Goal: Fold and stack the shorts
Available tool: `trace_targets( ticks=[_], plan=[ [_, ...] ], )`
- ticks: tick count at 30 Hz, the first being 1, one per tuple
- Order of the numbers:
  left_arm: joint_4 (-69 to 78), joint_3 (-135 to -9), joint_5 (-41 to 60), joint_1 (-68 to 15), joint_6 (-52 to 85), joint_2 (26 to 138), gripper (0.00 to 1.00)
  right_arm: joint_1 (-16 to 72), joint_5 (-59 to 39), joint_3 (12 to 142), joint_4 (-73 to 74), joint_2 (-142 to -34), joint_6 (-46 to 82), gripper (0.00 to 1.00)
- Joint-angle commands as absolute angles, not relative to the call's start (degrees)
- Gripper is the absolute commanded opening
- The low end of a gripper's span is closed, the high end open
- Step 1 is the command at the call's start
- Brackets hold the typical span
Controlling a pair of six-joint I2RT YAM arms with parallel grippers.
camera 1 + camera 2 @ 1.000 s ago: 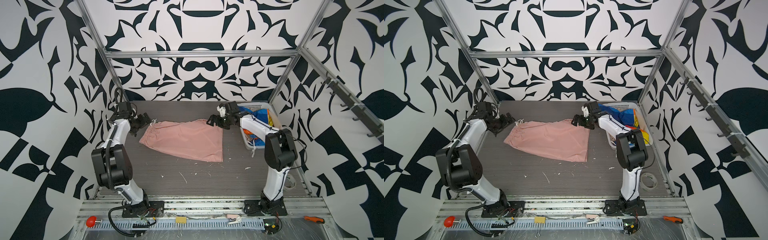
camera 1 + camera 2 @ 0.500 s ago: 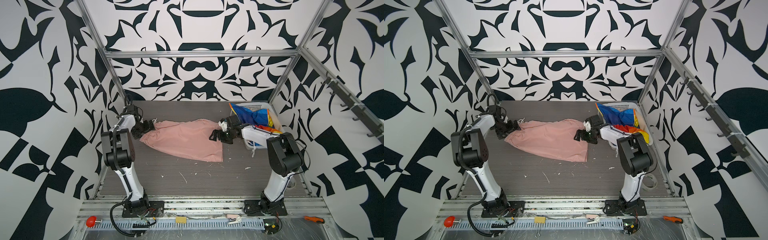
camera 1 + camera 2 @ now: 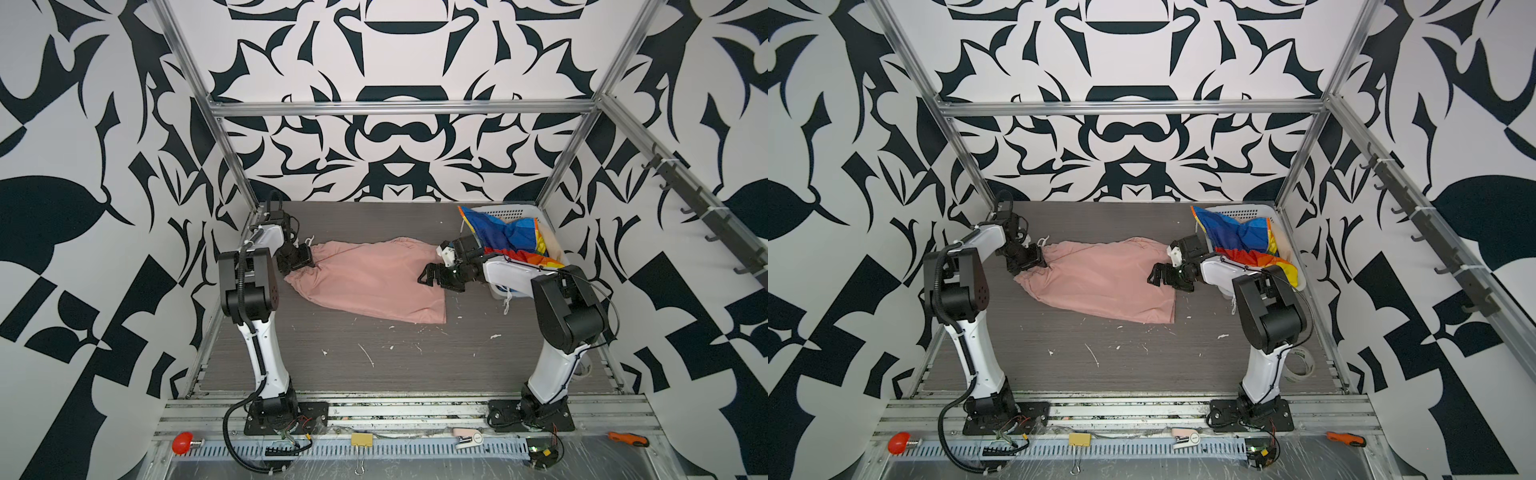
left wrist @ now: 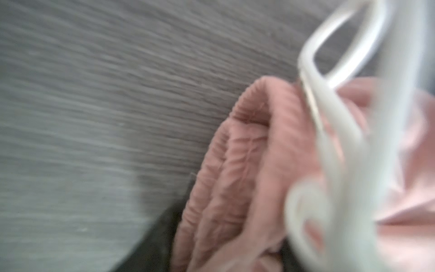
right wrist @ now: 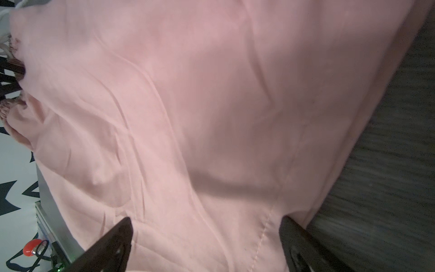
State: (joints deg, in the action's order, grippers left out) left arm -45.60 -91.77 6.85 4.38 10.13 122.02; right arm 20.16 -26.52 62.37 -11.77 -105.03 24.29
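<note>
The salmon-pink shorts (image 3: 374, 282) (image 3: 1100, 282) lie spread flat across the middle of the grey table, waist to the left. My left gripper (image 3: 305, 264) (image 3: 1034, 266) sits at the gathered waistband (image 4: 235, 164), its dark jaws closed in on the bunched cloth beside the white drawstring (image 4: 341, 117). My right gripper (image 3: 432, 278) (image 3: 1160, 278) (image 5: 204, 235) hovers open over the shorts' right hem (image 5: 266, 226), one finger (image 5: 113, 242) on each side of the cloth. The rainbow-striped shorts (image 3: 507, 237) (image 3: 1237, 237) spill out of the basket.
The white perforated basket (image 3: 511, 209) (image 3: 1246, 206) stands at the back right corner behind my right arm. White scraps (image 3: 365, 353) litter the table's front. A red button (image 3: 183, 442), a yellow clip (image 3: 360, 439) and an orange-handled tool (image 3: 623, 438) lie on the front rail.
My left gripper came down onto the waistband and its jaws narrowed on it. My right gripper dropped from the shorts' far edge to the right hem, still open.
</note>
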Motion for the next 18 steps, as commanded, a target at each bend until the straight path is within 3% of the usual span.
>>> trace_targets(
  ticks=[1,3,5,18],
  plan=[
    [-50.17,-91.93,3.78,2.71,9.09,125.24,0.24,20.13,-26.82,61.13,-11.34,-103.33,24.7,0.99],
    [-50.17,-91.74,2.84,2.16,8.98,125.11,0.06,20.13,-26.89,61.07,-11.25,-103.08,24.62,0.99],
    [-49.94,-91.58,2.25,1.88,9.01,124.71,0.0,20.04,-26.74,60.95,-11.21,-102.82,24.6,0.99],
    [-58.39,-100.66,-9.73,-3.49,5.86,115.51,0.0,19.95,-25.8,61.33,-12.29,-101.97,24.68,0.99]
  ],
)
